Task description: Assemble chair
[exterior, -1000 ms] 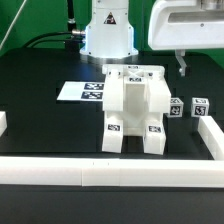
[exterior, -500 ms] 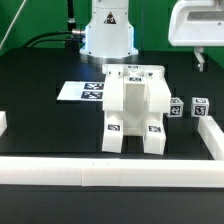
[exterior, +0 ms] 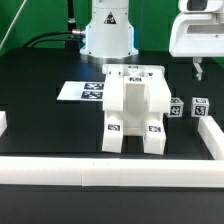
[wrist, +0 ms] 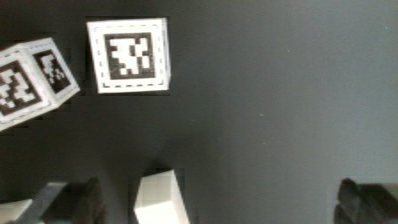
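While the end effector (exterior: 199,71) hangs agape, the chair (exterior: 136,108) stands apart — untouched.

No letters, numbers, brand names or printed words legible in either view. The only markings are a triangular warning label on the robot's base and black-and-white square tags, coded patterns with no readable characters.

Exterior view:
- chair (exterior: 135,110): one tag low on each front leg, more on its top face; patterns too small to resolve.
- marker board (exterior: 85,91), at about 10 o'clock from the chair: two tags, one behind the other, blurred.
- two small cubes (exterior: 177,108) (exterior: 199,107), at about 3 o'clock from the chair: one tag on each face that shows.

Wrist view:
- one tagged white face (wrist: 134,55) seen square-on, pattern clear.
- a second tagged face (wrist: 32,80) just beside it, seen at an angle.
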`<state>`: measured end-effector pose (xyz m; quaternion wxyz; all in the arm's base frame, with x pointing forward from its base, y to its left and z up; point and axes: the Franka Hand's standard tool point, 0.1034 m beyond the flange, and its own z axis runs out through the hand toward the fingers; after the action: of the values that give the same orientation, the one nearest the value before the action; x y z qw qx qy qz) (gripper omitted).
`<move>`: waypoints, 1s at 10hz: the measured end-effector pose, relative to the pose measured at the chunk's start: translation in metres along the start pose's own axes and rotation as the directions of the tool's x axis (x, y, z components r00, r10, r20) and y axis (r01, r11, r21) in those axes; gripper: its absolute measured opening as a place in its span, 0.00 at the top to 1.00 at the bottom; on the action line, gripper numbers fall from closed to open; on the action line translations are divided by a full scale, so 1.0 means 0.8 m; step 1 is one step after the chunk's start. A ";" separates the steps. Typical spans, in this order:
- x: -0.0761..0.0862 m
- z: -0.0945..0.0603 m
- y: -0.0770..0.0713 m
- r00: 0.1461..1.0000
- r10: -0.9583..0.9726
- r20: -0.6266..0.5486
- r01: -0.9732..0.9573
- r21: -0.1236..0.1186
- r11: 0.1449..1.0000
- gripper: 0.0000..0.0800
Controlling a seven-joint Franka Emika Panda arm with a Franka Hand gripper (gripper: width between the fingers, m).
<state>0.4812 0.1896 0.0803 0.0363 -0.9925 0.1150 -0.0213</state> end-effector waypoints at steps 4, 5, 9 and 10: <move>-0.049 0.038 0.011 1.000 -0.030 0.004 0.030 -0.019 0.999 0.19; -0.053 0.043 0.010 0.999 -0.036 0.010 0.037 -0.024 0.999 0.19; -0.058 0.044 0.002 1.000 -0.026 0.011 0.026 -0.023 0.999 0.19; -0.067 0.045 -0.001 1.000 -0.022 0.008 0.022 -0.021 1.000 0.19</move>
<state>0.4308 0.2049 0.0430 0.0257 -0.9941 0.1041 -0.0168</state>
